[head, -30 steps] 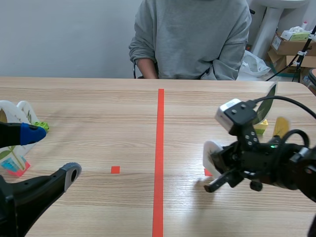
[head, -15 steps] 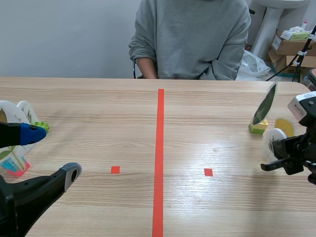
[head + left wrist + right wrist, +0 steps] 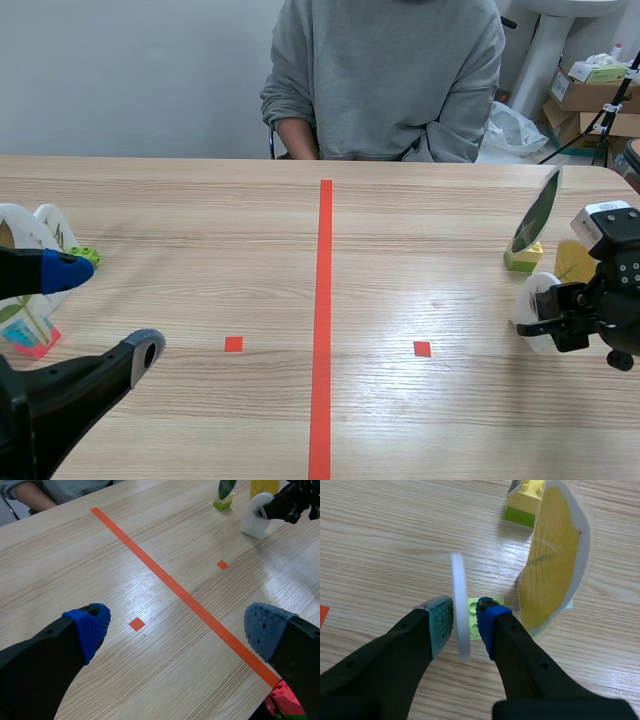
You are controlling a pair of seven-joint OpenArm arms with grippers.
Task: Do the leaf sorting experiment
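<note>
— Brought across to the yellow leaf card within the last second: white disc, on edge just beside it.
— Gripped?
— Being released by right claw. Left claw spread, holding nothing, well apart from that card.
— Progress?
— Seemingly midway; already set down.

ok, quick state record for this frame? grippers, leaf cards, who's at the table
left gripper: open, holding nothing, above the table
right gripper: opening around white disc card, which is upright and edge-on to the wrist camera
green block: at the disc's foot, between the fingers
yellow leaf card: upright, just beside the right gripper
green leaf card: upright in yellow-green block, beyond the yellow card
other cards: by the left arm
person: seated across the table
</note>
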